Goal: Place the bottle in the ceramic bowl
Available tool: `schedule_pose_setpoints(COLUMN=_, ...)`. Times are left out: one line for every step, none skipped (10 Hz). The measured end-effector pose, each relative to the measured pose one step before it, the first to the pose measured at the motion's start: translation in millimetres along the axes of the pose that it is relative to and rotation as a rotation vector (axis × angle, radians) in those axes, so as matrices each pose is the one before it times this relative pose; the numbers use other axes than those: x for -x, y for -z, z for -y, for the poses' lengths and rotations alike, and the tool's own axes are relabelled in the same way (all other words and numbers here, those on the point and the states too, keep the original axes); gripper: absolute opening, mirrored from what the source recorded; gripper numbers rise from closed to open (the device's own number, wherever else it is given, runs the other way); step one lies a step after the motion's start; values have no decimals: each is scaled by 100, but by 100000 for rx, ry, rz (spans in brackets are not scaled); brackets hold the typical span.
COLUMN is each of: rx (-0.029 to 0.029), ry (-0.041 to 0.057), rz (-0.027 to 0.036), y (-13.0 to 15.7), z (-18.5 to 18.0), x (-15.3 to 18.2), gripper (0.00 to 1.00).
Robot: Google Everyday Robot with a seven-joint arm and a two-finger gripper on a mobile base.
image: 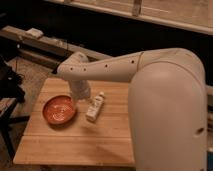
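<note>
The small white bottle point(95, 107) lies on its side on the wooden table point(75, 140), cap end pointing away, just right of the ceramic bowl point(59, 109). The bowl is orange-red, shallow and holds nothing. My gripper point(83, 99) is at the end of the white arm, reaching down between the bowl and the bottle, still high above the table. The arm's wrist leaves most of the gripper in view.
My large white arm and body point(165, 110) cover the right side of the table. A dark chair point(7, 85) stands left of the table. A ledge with a small white object point(35, 33) runs behind.
</note>
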Motion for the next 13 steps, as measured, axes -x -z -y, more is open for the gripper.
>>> schedule_pose_setpoints(rx=-1908, ry=-746, rz=1340, y=-1433, z=678, x=2164, gripper=65)
schedule_pose_setpoints(rx=-1187, ry=-359, rz=801, y=-871, z=361, x=1291, gripper=65)
schedule_pose_setpoints(rx=-554, ry=-1908, rz=676, y=-980, z=744, x=1398, gripper=65)
schedule_pose_setpoints(rx=-675, ry=-1935, rz=149, y=-863, z=784, x=927, gripper=65)
schedule_pose_setpoints(rx=-149, ry=-2825, rz=76, y=-1162, z=1002, x=1020, gripper=65)
schedule_pose_setpoints(rx=-468, ry=-1048, rz=-275, y=-695, z=425, x=287, gripper=65)
schedule_pose_setpoints(rx=305, ry=-1206, rz=-241, y=-640, z=47, x=58, gripper=65)
schedule_pose_setpoints(rx=458, ry=-1347, rz=26, y=-573, z=270, x=213, gripper=65)
schedule_pose_setpoints(rx=613, ry=-1092, rz=-444, y=-795, z=335, x=93, gripper=65)
schedule_pose_setpoints(rx=860, ry=-860, rz=-638, y=-486, z=119, x=21, gripper=65)
schedule_pose_setpoints(rx=803, ry=-279, rz=-1043, y=-723, z=124, x=64, gripper=65)
schedule_pose_setpoints(rx=676, ry=-225, rz=-920, y=-379, z=-28, x=42, gripper=65)
schedule_pose_setpoints(rx=1084, ry=-564, rz=-1309, y=-466, z=-19, x=81, gripper=65)
